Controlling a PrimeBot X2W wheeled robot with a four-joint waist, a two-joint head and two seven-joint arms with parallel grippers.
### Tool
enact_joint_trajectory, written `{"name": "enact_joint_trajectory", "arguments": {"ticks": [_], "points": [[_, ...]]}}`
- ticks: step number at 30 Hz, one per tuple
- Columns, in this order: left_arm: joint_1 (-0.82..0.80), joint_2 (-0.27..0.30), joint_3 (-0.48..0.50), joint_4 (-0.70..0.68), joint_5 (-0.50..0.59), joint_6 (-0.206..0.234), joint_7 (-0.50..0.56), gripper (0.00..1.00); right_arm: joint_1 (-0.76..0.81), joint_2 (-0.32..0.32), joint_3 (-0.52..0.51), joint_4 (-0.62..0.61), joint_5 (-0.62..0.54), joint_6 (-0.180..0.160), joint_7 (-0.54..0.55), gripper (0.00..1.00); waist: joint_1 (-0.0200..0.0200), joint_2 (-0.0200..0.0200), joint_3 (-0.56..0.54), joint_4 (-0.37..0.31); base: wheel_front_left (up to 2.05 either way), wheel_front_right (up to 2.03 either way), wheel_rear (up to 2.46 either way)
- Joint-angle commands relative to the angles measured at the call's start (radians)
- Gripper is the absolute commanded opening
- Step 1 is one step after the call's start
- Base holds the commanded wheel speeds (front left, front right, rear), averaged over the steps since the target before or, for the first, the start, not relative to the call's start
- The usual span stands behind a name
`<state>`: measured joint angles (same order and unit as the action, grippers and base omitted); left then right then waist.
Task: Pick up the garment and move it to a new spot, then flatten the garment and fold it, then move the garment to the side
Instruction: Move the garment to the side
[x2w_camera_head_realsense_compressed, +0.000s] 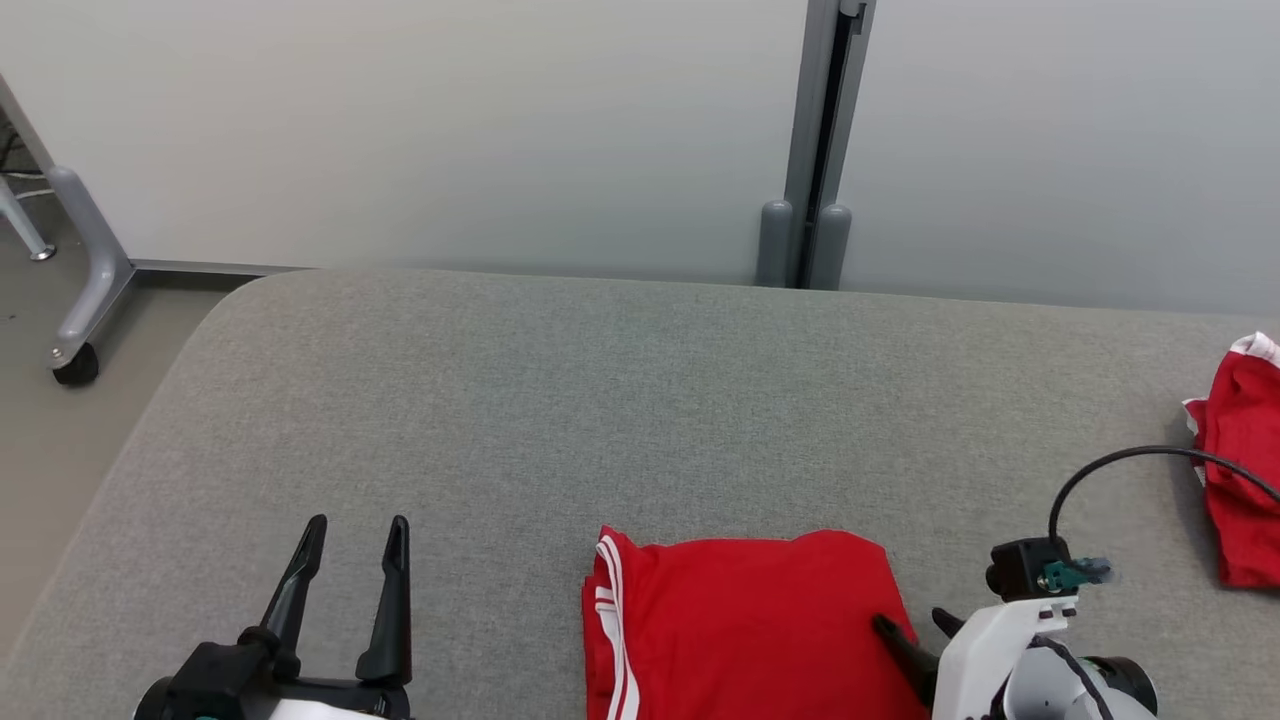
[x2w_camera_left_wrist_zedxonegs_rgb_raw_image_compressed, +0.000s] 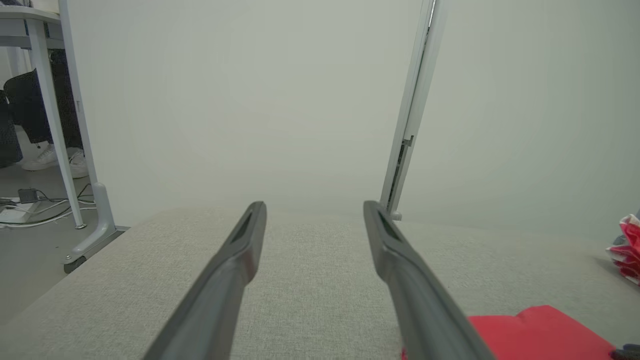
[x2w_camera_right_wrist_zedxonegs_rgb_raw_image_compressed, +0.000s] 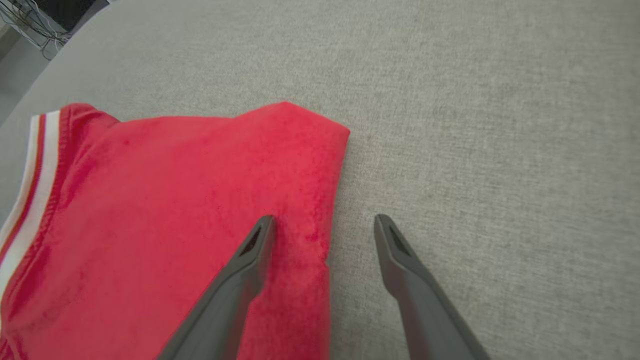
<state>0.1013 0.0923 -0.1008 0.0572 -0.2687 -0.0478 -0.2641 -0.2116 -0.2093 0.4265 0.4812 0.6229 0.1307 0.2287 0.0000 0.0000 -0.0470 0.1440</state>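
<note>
The garment (x2w_camera_head_realsense_compressed: 745, 625) is red with white stripes along its left edge and lies folded at the near middle of the grey table (x2w_camera_head_realsense_compressed: 600, 400). My right gripper (x2w_camera_head_realsense_compressed: 912, 627) stands open over its right edge. In the right wrist view the garment (x2w_camera_right_wrist_zedxonegs_rgb_raw_image_compressed: 165, 225) lies under my right gripper (x2w_camera_right_wrist_zedxonegs_rgb_raw_image_compressed: 324, 222): one finger is above the cloth, the other above bare table. Well left of the garment my left gripper (x2w_camera_head_realsense_compressed: 357, 535) is open and holds nothing. The left wrist view has my left gripper (x2w_camera_left_wrist_zedxonegs_rgb_raw_image_compressed: 315, 207) pointing across the table, with a corner of the garment (x2w_camera_left_wrist_zedxonegs_rgb_raw_image_compressed: 540, 332) at lower right.
A second red and white cloth (x2w_camera_head_realsense_compressed: 1240, 460) lies at the table's far right edge. A pale partition wall (x2w_camera_head_realsense_compressed: 450, 130) with a grey post (x2w_camera_head_realsense_compressed: 815, 200) stands behind the table. A wheeled frame leg (x2w_camera_head_realsense_compressed: 85, 270) is on the floor at far left.
</note>
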Motion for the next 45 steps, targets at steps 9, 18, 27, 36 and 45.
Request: {"name": "enact_joint_trajectory", "arguments": {"ticks": [9, 18, 27, 36, 45], "points": [[-0.019, 0.0, 0.008, 0.017, 0.014, -0.015, 0.001, 1.0, -0.026, 0.059, 0.005, 0.186, 0.049, 0.0, 0.13, 1.0, 0.0, 0.0, 0.01, 0.055, 0.0, 0.0, 0.0], [-0.023, -0.003, 0.009, 0.017, 0.022, -0.019, 0.001, 1.0, -0.057, 0.044, 0.048, 0.176, 0.063, 0.001, 0.05, 0.0, 0.0, 0.0, 0.011, 0.046, 0.0, 0.0, 0.0], [-0.044, -0.009, -0.014, 0.008, 0.029, -0.03, 0.001, 1.0, -0.139, -0.026, 0.083, 0.103, 0.054, 0.0, -0.068, 0.0, 0.0, 0.0, 0.022, -0.025, 0.0, 0.0, 0.0], [-0.066, -0.021, -0.047, -0.009, 0.033, -0.037, 0.001, 1.0, -0.256, -0.112, 0.138, 0.033, 0.034, 0.0, -0.074, 0.0, 0.0, 0.0, 0.061, -0.175, 0.0, 0.0, 0.0], [-0.133, -0.016, -0.067, -0.037, 0.054, -0.05, 0.001, 1.0, -0.412, -0.178, 0.161, -0.015, 0.05, 0.0, -0.086, 0.0, 0.0, 0.0, 0.171, -0.317, 0.0, 0.0, 0.0]]}}
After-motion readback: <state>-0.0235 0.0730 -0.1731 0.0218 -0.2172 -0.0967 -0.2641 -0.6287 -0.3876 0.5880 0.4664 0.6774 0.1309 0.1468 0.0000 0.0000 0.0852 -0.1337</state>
